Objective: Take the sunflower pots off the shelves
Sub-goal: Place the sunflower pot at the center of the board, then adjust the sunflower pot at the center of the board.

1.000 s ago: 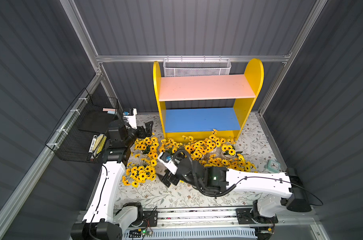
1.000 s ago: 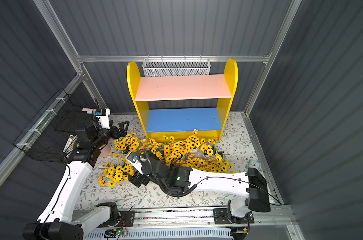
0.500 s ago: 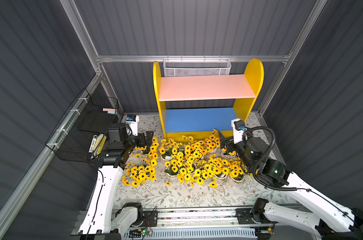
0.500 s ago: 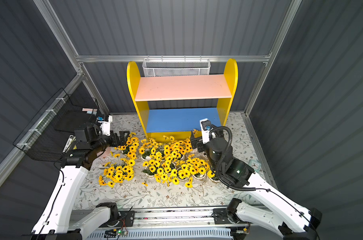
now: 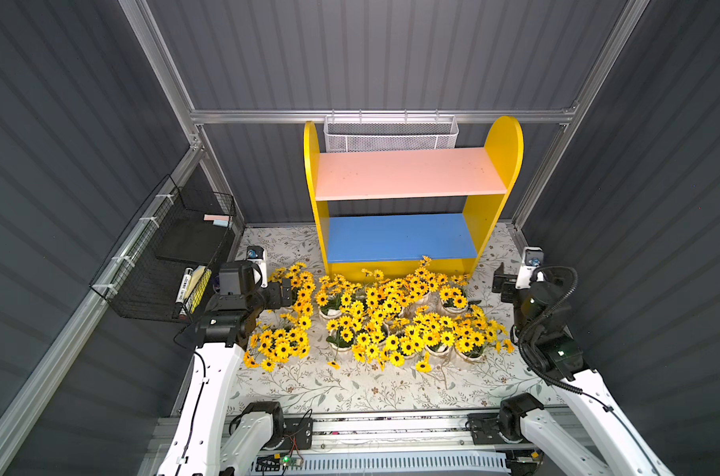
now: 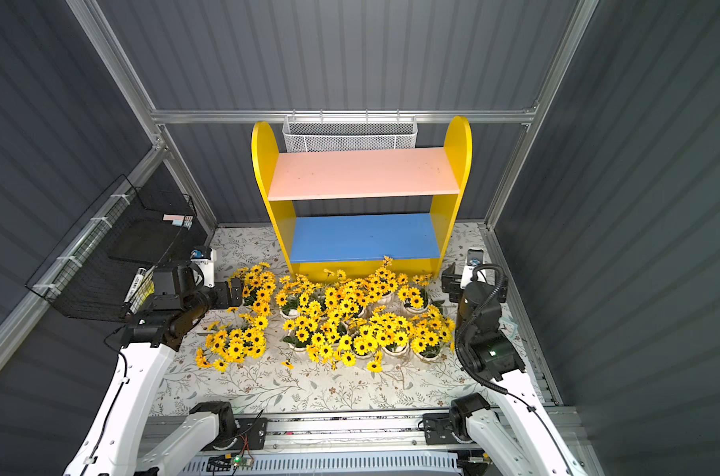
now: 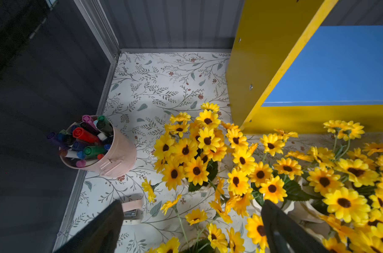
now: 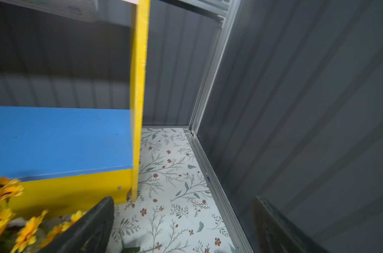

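The shelves point(image 5: 407, 173) point(image 6: 362, 173) stand at the back, and their pink and blue boards are bare. The sunflower pots point(image 5: 383, 317) point(image 6: 342, 321) crowd the floral mat in front of them, yellow blooms hiding most of the white pots. My left gripper point(image 5: 286, 290) point(image 6: 235, 290) is open at the left edge of the flowers. In the left wrist view it point(image 7: 192, 206) hangs over loose blooms, holding nothing. My right gripper point(image 5: 499, 282) point(image 6: 449, 280) is open near the right wall, beside the shelves' right panel. In the right wrist view it point(image 8: 183, 203) is over bare mat.
A pink cup of marker pens point(image 7: 111, 153) stands in the left corner, with a small pink stapler-like object point(image 7: 132, 208) near it. A black wire rack point(image 5: 164, 255) hangs on the left wall. A white mesh basket point(image 5: 391, 136) hangs behind the shelves. Grey walls close in on three sides.
My right arm has swung from the left-centre of the flowers, past the shelves' right end, out to the right wall. My left gripper has drawn back a little toward the front.
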Motion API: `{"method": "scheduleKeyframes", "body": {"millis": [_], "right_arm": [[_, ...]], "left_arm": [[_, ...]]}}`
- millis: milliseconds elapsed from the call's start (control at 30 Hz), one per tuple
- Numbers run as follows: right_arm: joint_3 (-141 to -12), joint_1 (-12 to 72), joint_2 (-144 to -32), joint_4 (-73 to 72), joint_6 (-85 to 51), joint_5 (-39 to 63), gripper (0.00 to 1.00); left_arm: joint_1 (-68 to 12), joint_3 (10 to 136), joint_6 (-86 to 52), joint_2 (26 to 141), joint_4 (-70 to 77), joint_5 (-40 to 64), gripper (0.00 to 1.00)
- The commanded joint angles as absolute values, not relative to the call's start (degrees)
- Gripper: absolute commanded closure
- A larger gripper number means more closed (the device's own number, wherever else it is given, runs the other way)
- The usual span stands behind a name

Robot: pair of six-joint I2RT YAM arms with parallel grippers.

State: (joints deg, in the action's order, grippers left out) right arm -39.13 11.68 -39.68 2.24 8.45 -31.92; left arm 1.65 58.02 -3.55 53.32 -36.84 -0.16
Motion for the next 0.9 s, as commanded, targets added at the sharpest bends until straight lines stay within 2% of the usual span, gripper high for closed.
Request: {"method": "scheduleKeyframes", "body": {"millis": [0, 100, 167, 400, 667, 867], "right_arm": [[-36.57, 1.91, -41.0, -6.22, 3.82, -22.57, 0.01], [-36.39, -8.76, -46.59, -5.93, -2.61, -10.29, 0.01], [-35.62, -10.85, -49.29, -5.45, -2.34, -8.68, 0.01], [-29.45, -11.16, -54.43, -13.18, -0.06, -1.8, 0.01], [-24.71, -11.1, -61.79, -23.05, -0.44, 3.7, 0.01], [-24.95, -11.02, -66.49, -26.3, -1.99, 6.83, 0.01]], "left_arm": [[1.41, 54.34, 0.0, 51.65, -36.05, -2.08, 0.01], [1.41, 48.78, 4.16, 50.55, -31.25, -1.8, 0.01], [1.49, 45.35, 4.75, 50.39, -27.02, -2.22, 0.01], [1.58, 35.39, 6.18, 54.7, -14.49, -5.73, 0.01], [0.34, 23.16, -1.83, 66.5, 10.09, -10.74, 0.01], [-1.79, 16.28, -0.47, 73.0, 25.31, -13.58, 0.0]]}}
